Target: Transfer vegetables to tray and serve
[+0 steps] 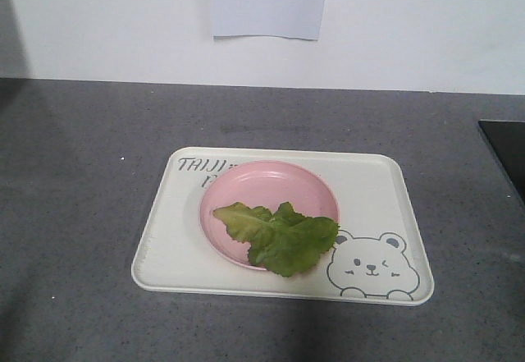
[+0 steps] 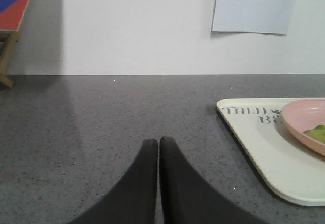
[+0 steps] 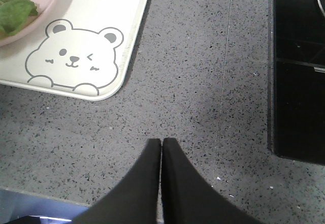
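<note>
With the lettuce leaf (image 1: 280, 237) already on the pink plate (image 1: 271, 188) atop the tray (image 1: 172, 247), both the left gripper (image 2: 159, 141) and the right gripper (image 3: 161, 142) are pressed together, empty, so serving likely needs tray-edge grasps next.

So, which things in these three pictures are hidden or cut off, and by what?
- Tray lettering: in the front view the pink plate covers its end.
- Lettuce leaf: in the right wrist view the picture's edge cuts it; in the left wrist view only a sliver shows.
- Tray: the left wrist view's right edge cuts it.
- Black panel: cut by the frame in both views showing it; what it is cannot be told.
- Both arms: absent from the front view.
</note>
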